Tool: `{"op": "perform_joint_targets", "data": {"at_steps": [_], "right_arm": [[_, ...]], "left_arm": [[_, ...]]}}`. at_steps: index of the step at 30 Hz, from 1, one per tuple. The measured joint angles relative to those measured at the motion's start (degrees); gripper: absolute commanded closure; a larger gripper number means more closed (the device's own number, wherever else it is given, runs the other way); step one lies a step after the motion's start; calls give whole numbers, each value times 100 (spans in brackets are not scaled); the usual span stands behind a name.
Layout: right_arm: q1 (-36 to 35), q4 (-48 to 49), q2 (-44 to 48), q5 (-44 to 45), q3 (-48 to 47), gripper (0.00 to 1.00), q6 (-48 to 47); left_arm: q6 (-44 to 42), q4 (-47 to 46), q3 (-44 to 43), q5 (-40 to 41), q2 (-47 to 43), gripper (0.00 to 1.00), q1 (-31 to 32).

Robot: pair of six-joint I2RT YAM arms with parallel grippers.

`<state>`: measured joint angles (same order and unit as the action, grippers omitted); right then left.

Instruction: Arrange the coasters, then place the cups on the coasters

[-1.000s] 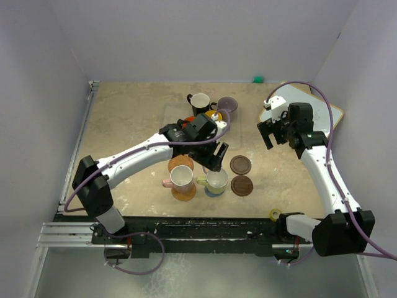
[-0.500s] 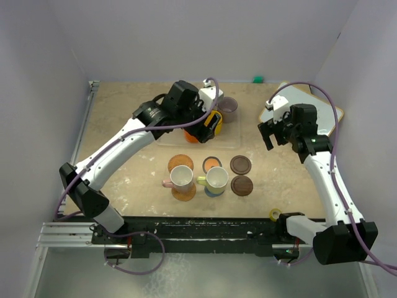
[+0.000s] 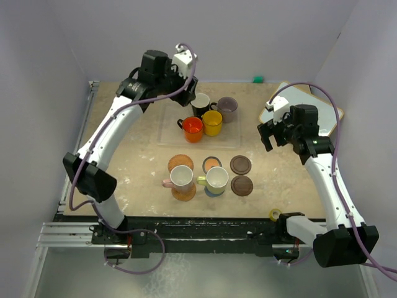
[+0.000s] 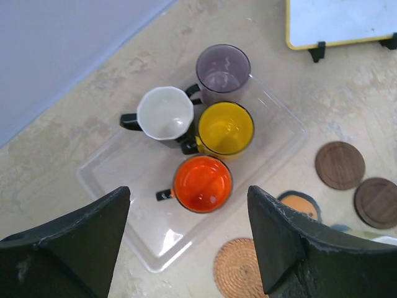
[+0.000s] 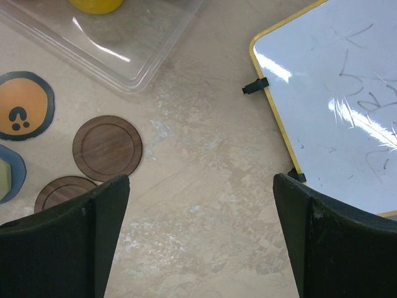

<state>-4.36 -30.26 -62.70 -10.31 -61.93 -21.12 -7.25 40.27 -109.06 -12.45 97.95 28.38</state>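
Observation:
Four cups stand in a clear tray (image 3: 167,133) at the back: black (image 3: 200,103), mauve-grey (image 3: 227,108), yellow (image 3: 212,122) and red-orange (image 3: 192,129). In front, the pink cup (image 3: 180,178) sits on an orange-brown coaster (image 3: 184,192). The yellow-green cup (image 3: 216,179) sits on the blue-grey coaster (image 3: 214,192). Bare coasters lie around them: woven orange-brown (image 3: 180,162), grey-rimmed (image 3: 213,164) and two dark brown (image 3: 240,164) (image 3: 242,185). My left gripper (image 4: 188,239) hangs open high above the tray, near the black cup. My right gripper (image 3: 270,133) is open and empty over bare table.
A yellow-framed whiteboard (image 3: 322,115) lies at the back right, beside my right gripper. A small yellow tape roll (image 3: 273,215) sits near the front edge. A green object (image 3: 257,79) rests against the back wall. Walls close in on both sides.
My left arm has lifted away from the coasters and swung back and left, now high over the tray's far side. The right arm has barely moved.

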Motion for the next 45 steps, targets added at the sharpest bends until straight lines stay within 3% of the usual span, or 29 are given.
{"op": "perform_joint_targets", "data": {"at_steps": [9,23,34,45], "right_arm": [[0,-31,-2,-131,0,0,4],[0,-52,-4,-142,0,0,2],[0,-63,-57,-142,0,0,2],[0,-66,-68,-142,0,0,-2]], "left_arm": [[-188,-417,-850,-1154,1384,28,-789],[-70,-748,-2955,-1930,3709,34,-977],[745,-1403,-3263,-2236,4841,37,-1005],[702,-1335,-3237,-2144,5001,41,-1005]]}}
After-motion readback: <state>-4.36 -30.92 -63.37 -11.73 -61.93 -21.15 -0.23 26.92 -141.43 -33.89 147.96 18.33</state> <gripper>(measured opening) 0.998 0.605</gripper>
